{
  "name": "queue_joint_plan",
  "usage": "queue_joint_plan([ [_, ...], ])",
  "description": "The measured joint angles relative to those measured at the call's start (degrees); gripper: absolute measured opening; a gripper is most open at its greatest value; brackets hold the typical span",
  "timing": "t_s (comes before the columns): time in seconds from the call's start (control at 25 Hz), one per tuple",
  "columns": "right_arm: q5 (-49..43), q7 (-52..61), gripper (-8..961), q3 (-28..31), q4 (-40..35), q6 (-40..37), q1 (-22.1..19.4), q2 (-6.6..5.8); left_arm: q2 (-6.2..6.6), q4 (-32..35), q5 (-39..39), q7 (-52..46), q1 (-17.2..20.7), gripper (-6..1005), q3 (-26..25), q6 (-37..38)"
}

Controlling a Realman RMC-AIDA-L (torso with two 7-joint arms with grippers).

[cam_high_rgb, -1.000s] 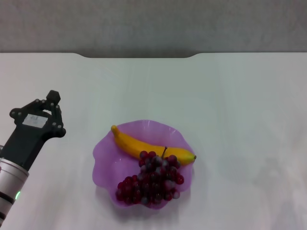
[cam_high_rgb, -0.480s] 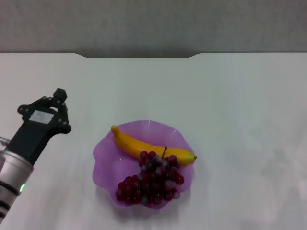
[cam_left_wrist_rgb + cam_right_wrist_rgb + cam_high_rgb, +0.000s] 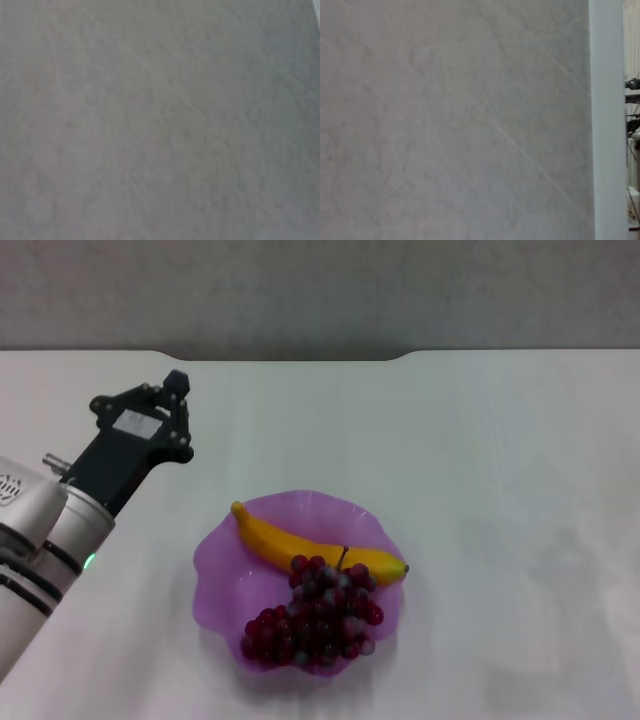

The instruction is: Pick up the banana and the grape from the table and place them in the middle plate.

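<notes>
Both the banana (image 3: 312,549) and the grape (image 3: 315,618) lie in the middle plate (image 3: 215,558), right of my left gripper (image 3: 150,410); its jaws are closed, and I'd retreat high, clear of the rim

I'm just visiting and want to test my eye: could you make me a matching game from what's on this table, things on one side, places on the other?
Things:
1. curved yellow plastic banana
2. bunch of dark red grapes
3. translucent purple scalloped plate
4. left gripper

Places:
A. over the bare white table, beyond the plate's left side
B. far half of the plate
C. near half of the plate
D. mid-table, holding both fruits

Pairs: 1-B, 2-C, 3-D, 4-A
</notes>
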Motion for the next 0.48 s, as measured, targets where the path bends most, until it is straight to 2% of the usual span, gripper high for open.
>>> queue_joint_plan([
  [0.32,-0.22,-0.01,28,-0.52,-0.05,0.45,1.23,0.2,-0.03,0.65,-0.39,0.06,-2.78,25,-0.37,-4.19],
  [0.48,-0.22,-0.02,28,-0.65,0.01,0.66,1.25,0.31,-0.14,0.89,-4.12,-0.04,-3.27,25,-0.19,-6.57],
])
